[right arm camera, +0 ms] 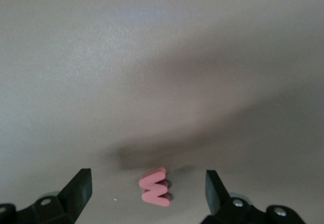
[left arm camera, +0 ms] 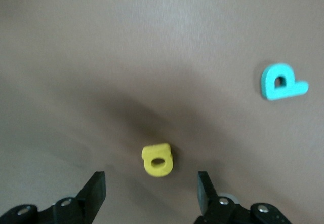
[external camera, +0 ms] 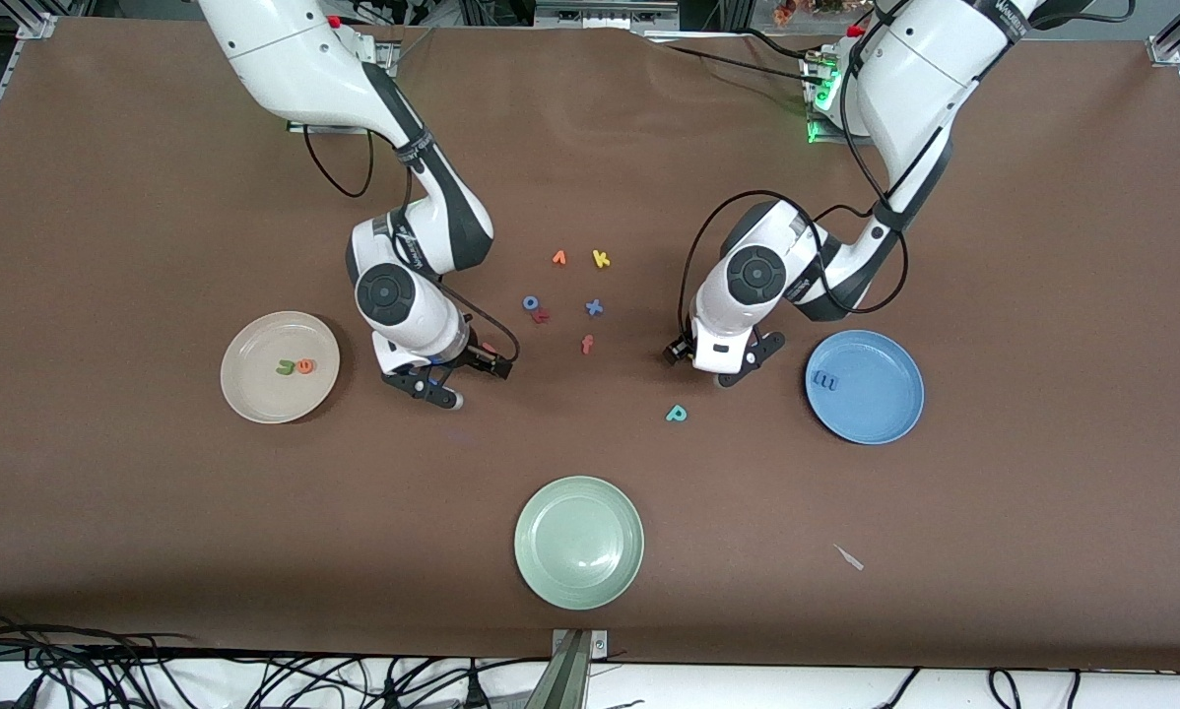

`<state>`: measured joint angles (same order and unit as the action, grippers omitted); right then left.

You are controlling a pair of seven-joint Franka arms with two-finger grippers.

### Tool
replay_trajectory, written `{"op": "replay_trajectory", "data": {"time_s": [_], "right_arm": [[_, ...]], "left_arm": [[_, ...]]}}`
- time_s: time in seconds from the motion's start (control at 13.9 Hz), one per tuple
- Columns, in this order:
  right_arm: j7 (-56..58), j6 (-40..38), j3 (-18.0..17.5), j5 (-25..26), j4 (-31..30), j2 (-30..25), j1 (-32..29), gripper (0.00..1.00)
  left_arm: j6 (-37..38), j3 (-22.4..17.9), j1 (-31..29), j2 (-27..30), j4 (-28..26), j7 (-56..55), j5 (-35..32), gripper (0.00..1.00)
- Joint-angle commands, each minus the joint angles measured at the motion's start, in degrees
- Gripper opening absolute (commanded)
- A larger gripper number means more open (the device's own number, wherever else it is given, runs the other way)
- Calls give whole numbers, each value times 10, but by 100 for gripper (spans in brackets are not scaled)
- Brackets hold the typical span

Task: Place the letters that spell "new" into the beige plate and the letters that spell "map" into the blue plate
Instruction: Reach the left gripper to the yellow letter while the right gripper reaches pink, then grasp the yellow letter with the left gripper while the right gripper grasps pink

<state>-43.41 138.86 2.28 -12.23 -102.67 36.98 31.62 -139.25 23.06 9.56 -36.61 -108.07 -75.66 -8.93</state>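
The left tool [left arm camera: 151,193] straddles the small yellow foam a [left arm camera: 157,159] on the tabletop, jaws wide. The right tool [right arm camera: 147,191], also wide, frames the pink foam w [right arm camera: 154,186]. Both letters look light, soft; pinch their flat sides. The beige plate [external camera: 255,394] holds green n [external camera: 284,368] and orange e [external camera: 304,366]; the blue plate [external camera: 885,414] holds the blue m [external camera: 825,379].

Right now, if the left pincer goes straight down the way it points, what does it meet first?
Most likely the yellow letter a: it lies on the table between the open fingers of the left pincer. The teal p lies off to one side.
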Motion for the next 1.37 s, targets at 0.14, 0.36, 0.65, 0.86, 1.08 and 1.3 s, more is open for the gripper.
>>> {"op": "replay_trajectory", "data": {"time_s": [0.14,0.36,0.65,0.86,1.08,1.3], "right_arm": [[-10,12,4,-8,7,21,24,92],[-9,9,4,-8,-1,19,27,73],[-10,8,4,-8,-6,16,27,34],[-10,1,4,-8,-8,15,27,19],[9,-44,16,-7,16,-7,13,13],[179,-149,83,-7,22,-45,11,13]], "left_arm": [[-30,-5,0,-15,4,-10,-11,75],[-30,-10,1,-16,5,-10,-12,61],[-30,-13,2,-19,0,-9,-12,31],[-23,-12,-1,-10,7,-7,-12,0],[32,-12,-17,31,11,15,-13,0],[128,-12,-42,66,24,116,-12,0]]}}
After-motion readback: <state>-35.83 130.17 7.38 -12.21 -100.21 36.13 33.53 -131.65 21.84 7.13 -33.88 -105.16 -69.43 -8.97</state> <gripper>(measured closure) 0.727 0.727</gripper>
